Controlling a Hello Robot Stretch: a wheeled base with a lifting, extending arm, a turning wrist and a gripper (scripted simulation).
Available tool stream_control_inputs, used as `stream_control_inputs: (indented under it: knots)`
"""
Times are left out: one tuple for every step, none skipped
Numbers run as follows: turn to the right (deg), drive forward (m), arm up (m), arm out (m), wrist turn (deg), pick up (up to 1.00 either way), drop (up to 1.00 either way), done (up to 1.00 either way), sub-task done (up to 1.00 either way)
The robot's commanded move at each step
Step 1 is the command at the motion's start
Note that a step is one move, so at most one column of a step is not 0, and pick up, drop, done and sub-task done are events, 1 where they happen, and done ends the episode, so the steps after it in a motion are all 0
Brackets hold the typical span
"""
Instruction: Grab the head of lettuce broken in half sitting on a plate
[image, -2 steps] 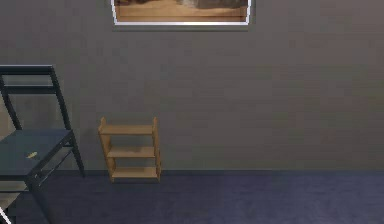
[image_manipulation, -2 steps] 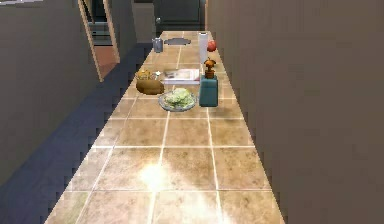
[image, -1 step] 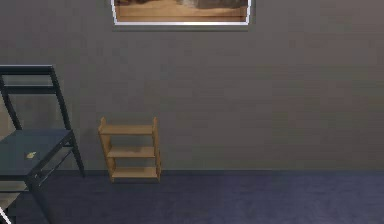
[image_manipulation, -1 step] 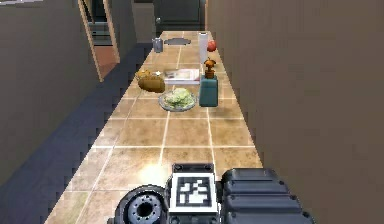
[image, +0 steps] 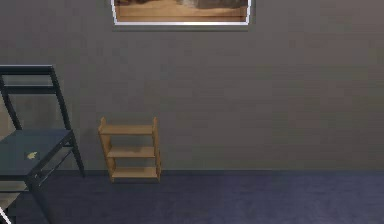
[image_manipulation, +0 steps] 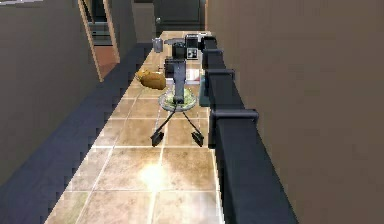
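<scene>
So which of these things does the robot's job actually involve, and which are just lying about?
Job: gripper; plate on the counter (what lies on it is too small to tell).
Lying about: brown lump; chair; wooden shelf; framed picture.

Dark chair (image: 35, 148), wooden shelf (image: 129, 150)

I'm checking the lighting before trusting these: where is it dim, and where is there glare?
Forward view: dim, with dark wall and floor around the small wooden shelf. Arm side view: brighter, with a pale glare spot on the tiled top, nearer the picture's bottom than the gripper.
</scene>
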Motion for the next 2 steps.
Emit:
stream_control_inputs:
  knots:
    - [0.0, 0.0, 0.0, 0.0, 45.0, 0.0, 0.0, 0.0, 0.0]
    - [0.0, 0.0, 0.0, 0.0, 45.0, 0.0, 0.0, 0.0, 0.0]
